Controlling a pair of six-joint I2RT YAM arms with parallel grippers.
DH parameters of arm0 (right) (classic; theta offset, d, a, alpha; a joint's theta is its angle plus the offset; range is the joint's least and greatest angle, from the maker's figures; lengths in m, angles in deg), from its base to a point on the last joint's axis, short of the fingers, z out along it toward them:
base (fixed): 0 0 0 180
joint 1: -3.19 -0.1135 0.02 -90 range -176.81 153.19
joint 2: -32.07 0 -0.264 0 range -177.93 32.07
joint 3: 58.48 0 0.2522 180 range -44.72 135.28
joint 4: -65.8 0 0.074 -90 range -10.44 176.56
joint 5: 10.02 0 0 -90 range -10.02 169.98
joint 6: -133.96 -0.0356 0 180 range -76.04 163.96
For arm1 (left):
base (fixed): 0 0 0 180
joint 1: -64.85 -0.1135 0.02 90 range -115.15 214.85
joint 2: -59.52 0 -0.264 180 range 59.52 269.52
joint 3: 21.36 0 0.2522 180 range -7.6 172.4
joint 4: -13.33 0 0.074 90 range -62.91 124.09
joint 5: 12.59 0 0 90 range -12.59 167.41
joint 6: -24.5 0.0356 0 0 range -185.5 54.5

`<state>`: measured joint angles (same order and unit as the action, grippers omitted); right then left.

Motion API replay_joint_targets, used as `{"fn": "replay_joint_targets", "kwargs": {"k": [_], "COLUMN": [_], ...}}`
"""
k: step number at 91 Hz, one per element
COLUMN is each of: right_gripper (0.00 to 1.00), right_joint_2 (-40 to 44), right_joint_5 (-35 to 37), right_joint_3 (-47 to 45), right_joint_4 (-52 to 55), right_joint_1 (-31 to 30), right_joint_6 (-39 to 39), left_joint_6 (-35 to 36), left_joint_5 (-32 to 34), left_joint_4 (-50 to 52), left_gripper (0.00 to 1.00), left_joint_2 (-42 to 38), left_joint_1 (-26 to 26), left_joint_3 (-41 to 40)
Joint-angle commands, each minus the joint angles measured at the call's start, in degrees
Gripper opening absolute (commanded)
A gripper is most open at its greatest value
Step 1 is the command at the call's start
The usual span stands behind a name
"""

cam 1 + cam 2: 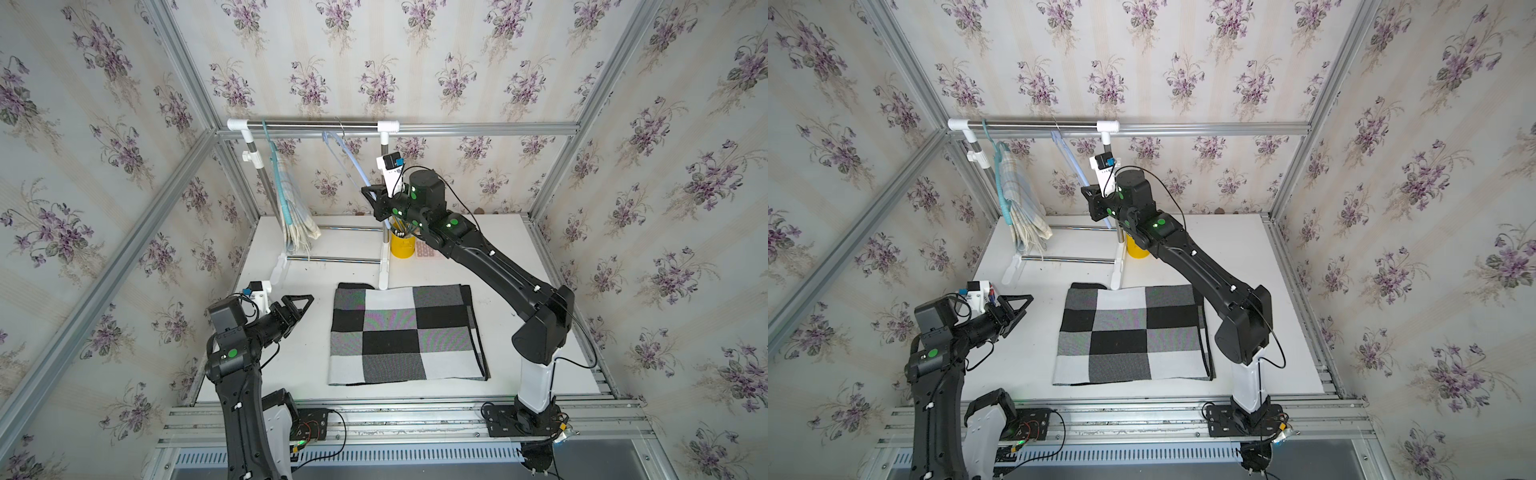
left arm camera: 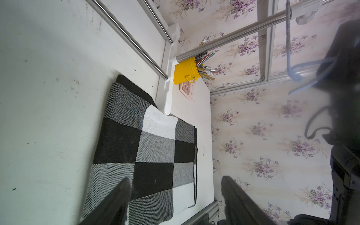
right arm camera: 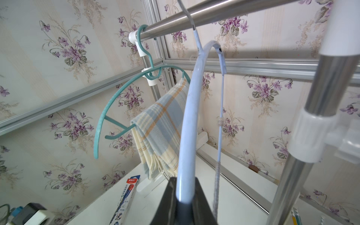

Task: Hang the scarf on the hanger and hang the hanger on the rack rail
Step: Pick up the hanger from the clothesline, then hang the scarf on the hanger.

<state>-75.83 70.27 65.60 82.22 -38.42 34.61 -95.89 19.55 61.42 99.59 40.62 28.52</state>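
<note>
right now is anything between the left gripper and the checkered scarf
Nothing visible. The left gripper stands open beside the scarf, with only bare table between them. The rack's white foot meets the scarf's far edge, off that line.

Right claw (image 1: 368, 192) high, clamped; left claw (image 1: 305, 302) low, agape

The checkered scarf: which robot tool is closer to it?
Left. The left tool sits open beside the checkered scarf, apart from it. The right tool is up at the rail, shut on the blue hanger.
</note>
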Motion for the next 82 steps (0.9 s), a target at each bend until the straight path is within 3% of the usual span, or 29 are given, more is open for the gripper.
{"fn": "replay_joint_targets", "kwargs": {"k": [1,25,42,57,63,82], "right_gripper": [0.00,0.00,0.00,0.00,0.00,0.00], "right_joint_2": [6.94,28.49,38.57,43.20,43.71,44.75], "right_joint_5": [-1.84,-3.48,-7.03,-7.27,-6.45,-4.58], "right_joint_3": [-9.99,-44.43,-61.63,-72.84,-75.78,-82.17], "right_joint_4": [-9.82,-20.22,-23.97,-27.26,-27.76,-30.11], "right_joint_1": [-0.04,-0.14,-0.50,-2.06,-3.04,-5.74], "right_joint_6": [-5.23,-16.47,-22.52,-27.11,-28.33,-31.92], "left_joint_6": [-2.16,-0.78,-1.92,-1.90,-1.50,-2.00], "left_joint_5": [0.85,16.68,19.08,23.66,22.28,28.18], "left_joint_4": [-6.35,-5.67,-13.58,-16.97,-17.40,-13.78], "left_gripper": [0.75,0.73,0.70,0.68,0.68,0.64], "left_joint_2": [0.93,8.01,16.73,18.00,18.72,21.09], "left_joint_1": [2.25,12.48,19.83,24.92,26.42,28.89], "left_joint_3": [-1.20,-2.53,-9.68,-13.98,-13.66,-12.03]}}
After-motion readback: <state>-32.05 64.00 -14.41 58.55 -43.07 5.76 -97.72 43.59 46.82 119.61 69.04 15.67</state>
